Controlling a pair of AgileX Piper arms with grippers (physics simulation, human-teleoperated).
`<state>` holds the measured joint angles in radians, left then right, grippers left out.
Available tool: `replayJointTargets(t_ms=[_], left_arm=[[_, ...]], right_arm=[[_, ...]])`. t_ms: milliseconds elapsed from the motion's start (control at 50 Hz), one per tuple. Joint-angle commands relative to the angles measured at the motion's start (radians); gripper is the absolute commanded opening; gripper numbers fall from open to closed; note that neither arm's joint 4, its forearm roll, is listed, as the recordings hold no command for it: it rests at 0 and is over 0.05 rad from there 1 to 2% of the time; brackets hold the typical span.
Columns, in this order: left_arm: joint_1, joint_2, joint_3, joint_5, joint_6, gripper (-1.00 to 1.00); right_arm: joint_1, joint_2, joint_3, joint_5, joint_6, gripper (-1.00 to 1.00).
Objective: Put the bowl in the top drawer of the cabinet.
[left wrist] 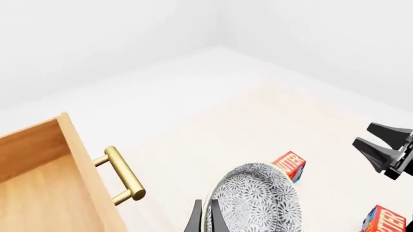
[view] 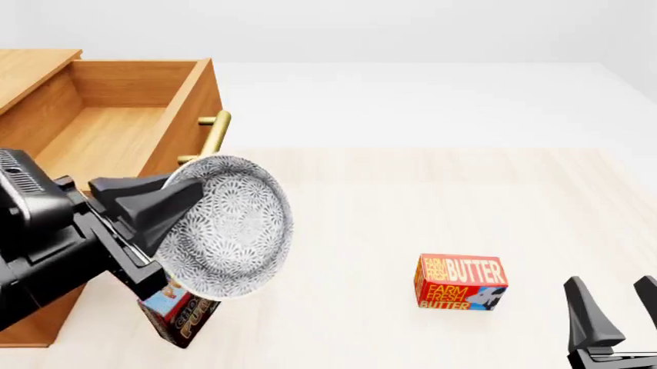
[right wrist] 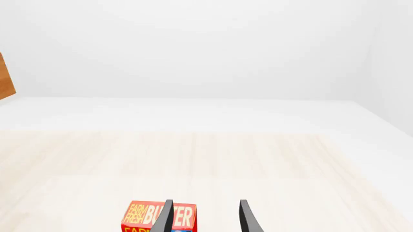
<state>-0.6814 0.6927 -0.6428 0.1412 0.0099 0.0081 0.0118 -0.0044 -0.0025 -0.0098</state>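
The bowl [view: 234,228], white with a blue-grey floral pattern, hangs tilted on its edge, with my left gripper [view: 168,207] shut on its rim. It sits just in front of the top drawer [view: 103,138], which stands pulled out of the cabinet [view: 31,69], near the brass handle [view: 212,132]. In the left wrist view the bowl [left wrist: 258,203] lies beside the fingers [left wrist: 193,220], with the drawer [left wrist: 38,169] and its handle [left wrist: 123,174] off to one side. My right gripper [view: 619,304] is open and holds nothing, low at the near right.
A red butter box [view: 460,282] lies on the table left of my right gripper [right wrist: 206,217] and shows behind its left finger as the butter box [right wrist: 148,217]. A dark red box [view: 180,311] stands under the bowl by the cabinet's foot.
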Motion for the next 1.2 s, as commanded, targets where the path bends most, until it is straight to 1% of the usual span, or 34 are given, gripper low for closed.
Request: replayJointTargets(t_ms=[20,120,240,460,520,560,580,600,700,800,920,940,1080,1160,1200], left_arm=[[0.042,-0.054,-0.075,0.04,0.03,-1.0],[0.082,-0.071,-0.128,0.063,0.07,-1.0],[0.138,-0.075,-0.184,0.076,0.099,-1.0],[0.204,-0.052,-0.246,0.062,0.117,-1.0],[0.21,-0.045,-0.26,0.058,0.119,-1.0],[0.228,-0.033,-0.274,0.057,0.108,-1.0],[0.254,-0.034,-0.278,0.055,0.101,-1.0],[0.258,-0.028,-0.283,0.048,0.111,-1.0],[0.268,-0.01,-0.296,0.036,0.119,-1.0],[0.295,0.014,-0.307,0.017,0.114,-1.0],[0.34,0.05,-0.321,-0.007,0.122,-1.0],[0.356,0.067,-0.326,-0.011,0.113,-1.0],[0.396,0.118,-0.341,-0.04,0.134,-1.0],[0.43,0.153,-0.338,-0.065,0.134,-1.0],[0.464,0.176,-0.341,-0.08,0.137,-1.0]], right_arm=[[0.0,0.0,0.0,0.0,0.0,1.0],[0.0,0.0,0.0,0.0,0.0,1.0],[0.0,0.0,0.0,0.0,0.0,1.0],[0.0,0.0,0.0,0.0,0.0,1.0],[0.0,0.0,0.0,0.0,0.0,1.0],[0.0,0.0,0.0,0.0,0.0,1.0],[0.0,0.0,0.0,0.0,0.0,1.0],[0.0,0.0,0.0,0.0,0.0,1.0],[0.0,0.0,0.0,0.0,0.0,1.0],[0.0,0.0,0.0,0.0,0.0,1.0],[0.0,0.0,0.0,0.0,0.0,1.0],[0.0,0.0,0.0,0.0,0.0,1.0],[0.0,0.0,0.0,0.0,0.0,1.0],[0.0,0.0,0.0,0.0,0.0,1.0],[0.0,0.0,0.0,0.0,0.0,1.0]])
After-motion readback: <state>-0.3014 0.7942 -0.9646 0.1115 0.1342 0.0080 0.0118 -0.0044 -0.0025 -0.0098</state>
